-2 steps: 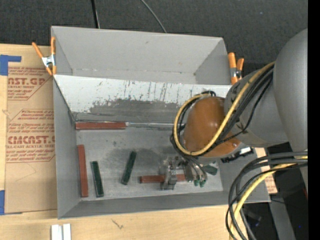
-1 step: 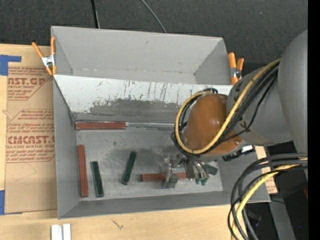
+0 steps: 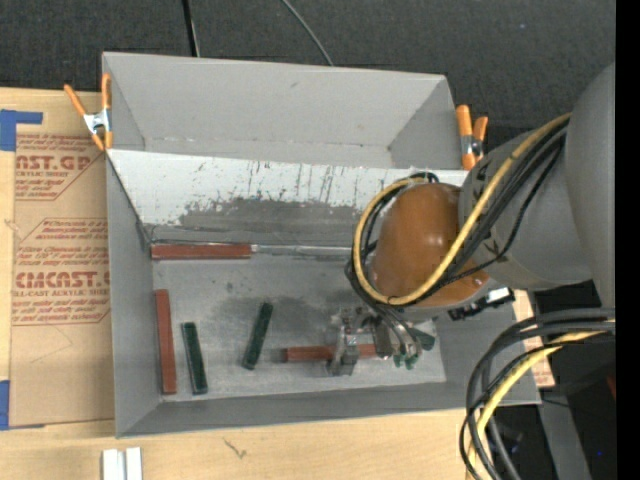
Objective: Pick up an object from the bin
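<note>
My gripper (image 3: pixel 346 346) is low in the bin's front right part, under the arm's orange dome. It sits over the middle of a short red-brown stick (image 3: pixel 308 354) that lies flat and runs left to right on the floor. Whether it grips that stick is not visible. A dark green stick (image 3: pixel 258 335) lies tilted a little to the left of the red-brown one. Small green pieces (image 3: pixel 412 354) show just right of the gripper, partly hidden by the arm.
A second dark green stick (image 3: pixel 193 358) and a long red-brown stick (image 3: pixel 165 340) lie side by side by the left wall. Another red-brown stick (image 3: pixel 201 252) rests along the foot of the back wall. The arm and its cables cover the bin's right side.
</note>
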